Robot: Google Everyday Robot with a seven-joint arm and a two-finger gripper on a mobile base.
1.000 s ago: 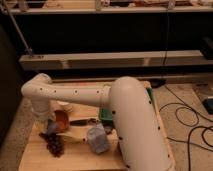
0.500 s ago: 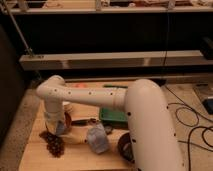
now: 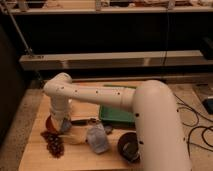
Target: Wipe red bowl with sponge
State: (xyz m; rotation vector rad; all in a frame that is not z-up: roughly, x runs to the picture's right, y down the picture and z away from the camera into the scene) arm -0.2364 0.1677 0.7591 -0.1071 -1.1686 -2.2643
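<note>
The red bowl (image 3: 50, 123) sits on the wooden table near its left edge, with only its left part showing beside the wrist. The white arm reaches over from the lower right, bends at the elbow and points straight down. My gripper (image 3: 63, 127) hangs at the bowl's right rim. A small pale blue-grey piece, the sponge (image 3: 66, 125), shows at the gripper's tip, held between the fingers and low against the bowl.
A grey-blue cloth-like lump (image 3: 97, 139) lies mid-table. A dark brown bowl (image 3: 129, 147) stands at the front right and a green tray (image 3: 116, 115) behind it. A brown knobbly object (image 3: 54, 144) lies in front of the red bowl. A dark utensil (image 3: 82, 121) is right of the gripper.
The elbow and wrist have shifted right across the table's left side. The gripper has come from the bowl's left side to its right rim. The other objects have not moved.
</note>
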